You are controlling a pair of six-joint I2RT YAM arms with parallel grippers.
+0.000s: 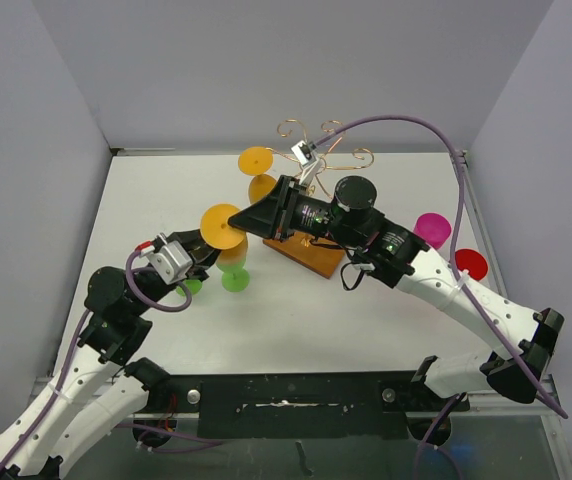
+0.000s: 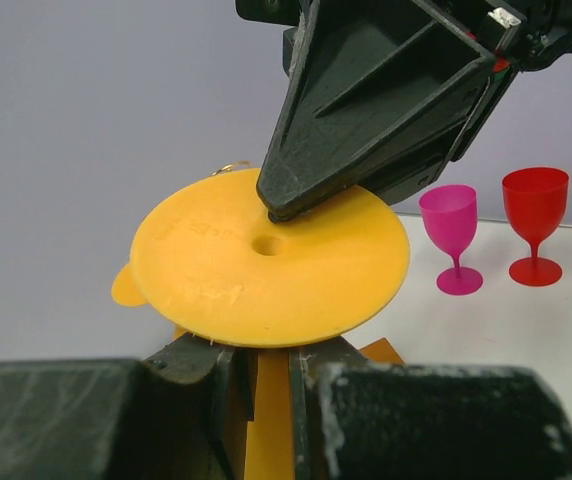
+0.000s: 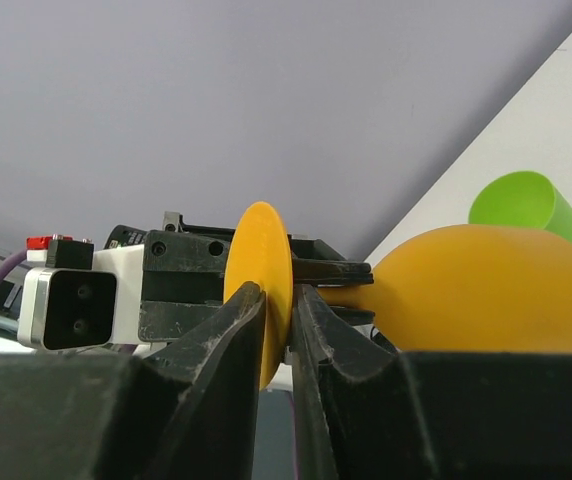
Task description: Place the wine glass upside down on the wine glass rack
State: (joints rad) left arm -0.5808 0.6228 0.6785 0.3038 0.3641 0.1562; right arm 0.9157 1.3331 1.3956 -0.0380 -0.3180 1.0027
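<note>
Right wrist view: my right gripper (image 3: pixel 277 300) jaws pinch the foot of the orange wine glass (image 3: pixel 486 290), held foot-up, while the left gripper (image 1: pixel 204 248) jaws clamp its stem. I judge hanging it on the wine glass rack (image 1: pixel 318 140) not yet done.

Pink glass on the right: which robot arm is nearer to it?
Right. The right arm passes just beside the pink glass, while the right end effector pinches the foot of the held orange glass further left. The left end effector grips its stem, farther still.
</note>
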